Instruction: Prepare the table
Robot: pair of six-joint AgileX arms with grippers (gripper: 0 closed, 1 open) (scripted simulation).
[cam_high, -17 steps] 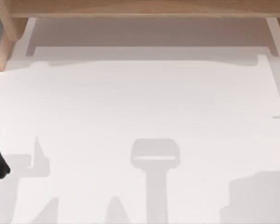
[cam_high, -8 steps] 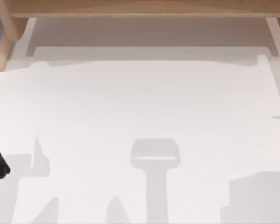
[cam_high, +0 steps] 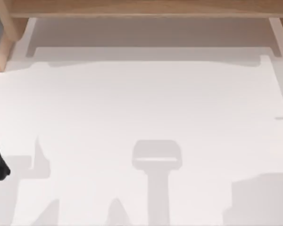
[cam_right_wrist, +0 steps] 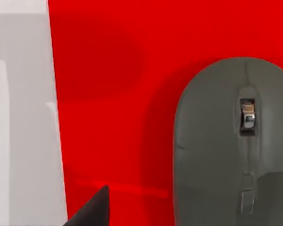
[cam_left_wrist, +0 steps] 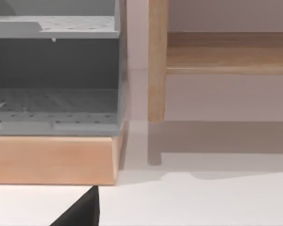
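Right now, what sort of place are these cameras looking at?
Probably a rendered desk workspace: a large plain white tabletop backed by a light-brown wooden frame, a grey perforated storage rack on a wooden base, and a dark grey computer mouse lying on a red mat.

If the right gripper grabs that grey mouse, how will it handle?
The mouse looks rigid, so it probably won't flex. Its smooth domed shell may slip between fingers. It lies flat on the red mat, so it likely slides rather than rolls if pushed.

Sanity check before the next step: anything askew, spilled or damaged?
Nothing stands out. The mouse lies flat on the red mat, the grey rack sits square on its wooden base, and the table shows no spill.
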